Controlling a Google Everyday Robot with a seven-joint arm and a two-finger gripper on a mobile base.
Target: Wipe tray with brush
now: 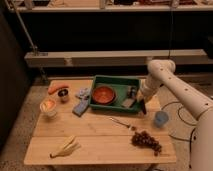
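The green tray [116, 79] sits at the back middle of the wooden table and holds a round red-orange bowl [103, 94]. A small dark object [131, 91] and a grey piece [128, 103] lie in the tray's right part. My gripper [141, 101] hangs from the white arm at the tray's right rim. A black tapered shape [143, 107], which looks like the brush handle, points down from the gripper just outside the rim. I cannot make out the bristle head.
A grey-blue block [80, 106], a carrot [57, 87], a small dark cup [63, 95] and a white bowl [48, 107] lie left of the tray. A thin metal utensil [122, 122], grapes [146, 140], a blue cup [161, 118] and a banana [65, 146] lie in front.
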